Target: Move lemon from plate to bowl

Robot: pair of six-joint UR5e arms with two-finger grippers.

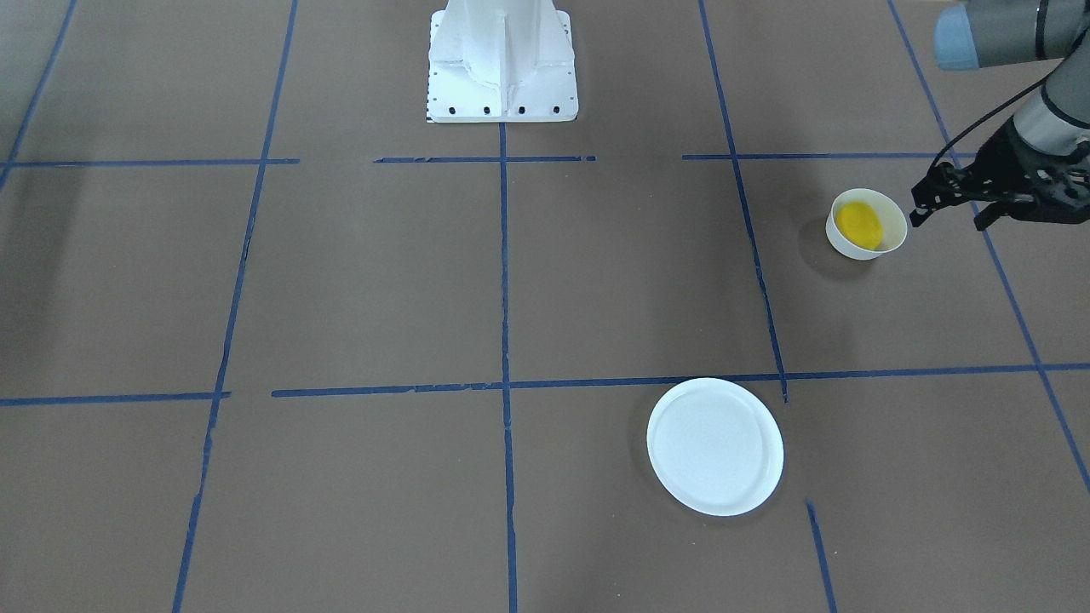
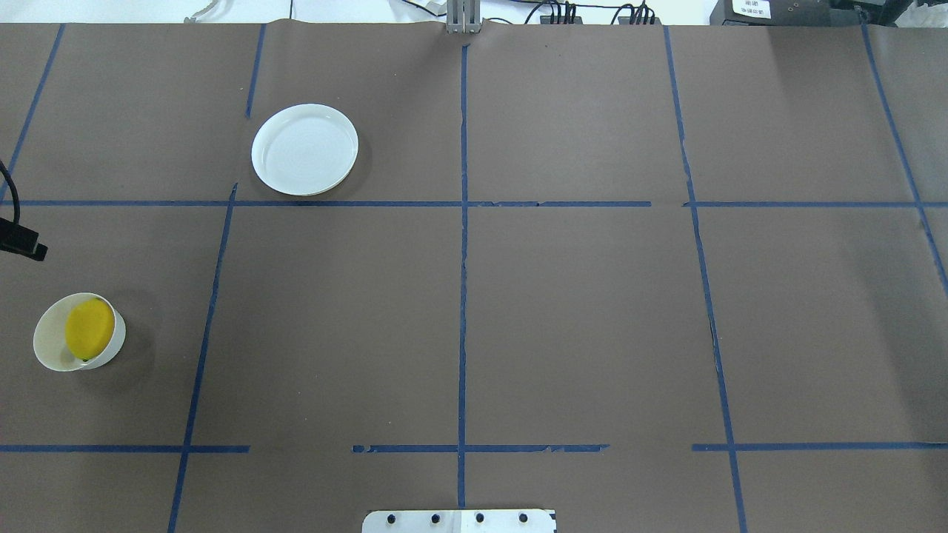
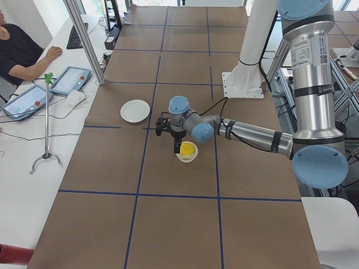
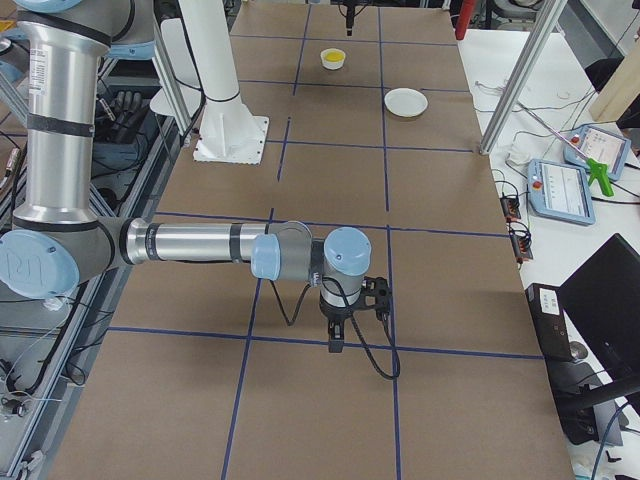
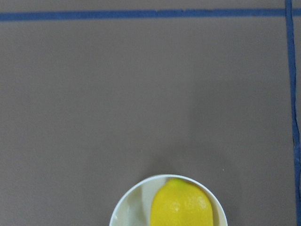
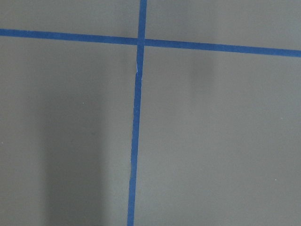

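The yellow lemon (image 1: 858,224) lies inside the small off-white bowl (image 1: 851,247) on my left side of the table; in the overhead view the lemon (image 2: 89,329) fills most of the bowl (image 2: 48,348). The left wrist view shows the lemon (image 5: 181,205) in the bowl (image 5: 131,207) at its bottom edge. The white plate (image 1: 715,447) is empty and lies farther out, also seen from overhead (image 2: 304,149). My left gripper (image 1: 949,217) is open and empty, raised beside the bowl. My right gripper (image 4: 335,335) hangs over bare table far off; I cannot tell its state.
The table is covered in brown paper with blue tape lines. The white robot base (image 1: 502,60) stands at the table's robot-side edge. An operator and tablets (image 3: 33,95) sit on a side table beyond the far edge.
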